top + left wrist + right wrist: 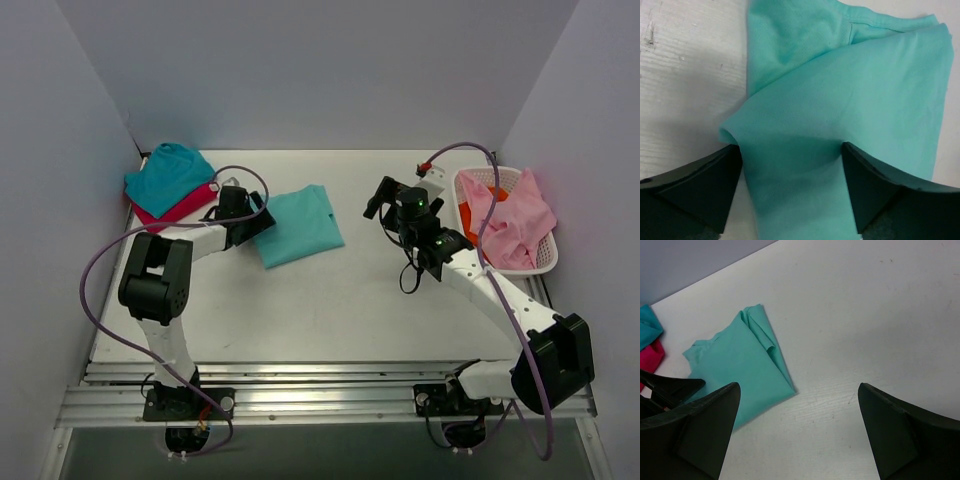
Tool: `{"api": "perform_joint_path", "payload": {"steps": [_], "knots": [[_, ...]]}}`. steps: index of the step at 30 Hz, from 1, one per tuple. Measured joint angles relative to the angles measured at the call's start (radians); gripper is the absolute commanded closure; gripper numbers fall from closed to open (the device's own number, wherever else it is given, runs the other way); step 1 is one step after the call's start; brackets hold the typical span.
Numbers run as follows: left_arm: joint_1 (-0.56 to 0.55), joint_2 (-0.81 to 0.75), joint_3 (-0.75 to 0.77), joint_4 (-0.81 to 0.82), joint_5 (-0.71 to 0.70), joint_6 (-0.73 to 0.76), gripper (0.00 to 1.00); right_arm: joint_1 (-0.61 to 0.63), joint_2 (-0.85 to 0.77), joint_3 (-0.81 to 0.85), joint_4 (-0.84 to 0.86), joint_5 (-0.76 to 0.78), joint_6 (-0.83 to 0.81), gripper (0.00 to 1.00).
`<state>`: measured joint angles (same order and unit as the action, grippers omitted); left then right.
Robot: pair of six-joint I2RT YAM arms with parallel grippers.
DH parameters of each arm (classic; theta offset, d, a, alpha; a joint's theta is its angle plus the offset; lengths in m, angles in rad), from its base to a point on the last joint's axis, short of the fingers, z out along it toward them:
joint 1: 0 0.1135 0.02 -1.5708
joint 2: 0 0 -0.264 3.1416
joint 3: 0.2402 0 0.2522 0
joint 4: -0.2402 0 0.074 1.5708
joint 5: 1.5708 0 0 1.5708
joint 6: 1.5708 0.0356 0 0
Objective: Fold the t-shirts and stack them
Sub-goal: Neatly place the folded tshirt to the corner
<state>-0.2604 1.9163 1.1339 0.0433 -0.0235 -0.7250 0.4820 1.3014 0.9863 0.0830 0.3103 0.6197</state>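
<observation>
Table (330, 310): white; I logged the mint-green t-shirt (300, 228) lying folded near its middle.
Basket (545, 262): white lattice, well right of the mint-green t-shirt, holding pink cloth (515, 225).
Teal t-shirt (168, 175): folded, behind and left of the mint-green t-shirt, stacked on the magenta t-shirt (185, 205).
Left gripper (790, 155): at the mint-green t-shirt's left edge; I saw its jaws spread wide, cloth lying between them unpinched.
Right gripper (797, 390): right of the mint-green t-shirt, apart from it; jaws gaped wide over bare table.
</observation>
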Motion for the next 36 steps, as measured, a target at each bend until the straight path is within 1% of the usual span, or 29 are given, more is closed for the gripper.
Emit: {"api": "perform_joint_path", "payload": {"steps": [1, 2, 3, 5, 12, 15, 18, 20, 23, 28, 36], "knots": [[-0.001, 0.010, 0.007, 0.002, -0.002, -0.002, 0.33, -0.003, 0.000, 0.000, 0.000, 0.000, 0.000, 0.00], [-0.002, 0.019, 0.011, 0.007, -0.002, -0.008, 0.44, -0.005, 0.000, -0.002, 0.000, 0.000, 0.000, 0.00], [-0.003, 0.030, 0.016, 0.009, 0.000, -0.009, 0.63, -0.008, 0.000, -0.003, 0.000, 0.000, 0.000, 0.00], [-0.002, 0.056, 0.023, 0.022, 0.003, -0.019, 0.97, -0.013, -0.002, -0.006, 0.000, 0.000, 0.000, 0.00], [-0.002, 0.123, 0.106, 0.027, 0.021, -0.013, 0.98, -0.024, -0.033, -0.033, 0.003, -0.001, 0.000, 0.00], [0.005, 0.130, 0.149, -0.032, 0.024, 0.018, 0.98, -0.024, -0.052, -0.042, 0.004, -0.002, 0.001, 0.00], [0.031, 0.132, 0.213, -0.133, 0.024, 0.071, 0.98, -0.024, -0.069, -0.047, 0.003, -0.007, 0.003, 0.00], [0.065, 0.137, 0.290, -0.217, 0.025, 0.121, 0.98, -0.024, -0.082, -0.048, 0.004, -0.013, 0.006, 0.00], [0.113, 0.159, 0.451, -0.329, 0.024, 0.191, 0.98, -0.024, -0.106, -0.058, 0.006, -0.018, 0.008, 0.00], [0.183, 0.201, 0.709, -0.436, 0.022, 0.277, 0.98, -0.024, -0.129, -0.063, 0.009, -0.025, 0.008, 0.00], [0.322, 0.274, 0.896, -0.531, 0.090, 0.294, 0.98, -0.024, -0.131, -0.064, 0.018, -0.055, 0.008, 0.00]]}}
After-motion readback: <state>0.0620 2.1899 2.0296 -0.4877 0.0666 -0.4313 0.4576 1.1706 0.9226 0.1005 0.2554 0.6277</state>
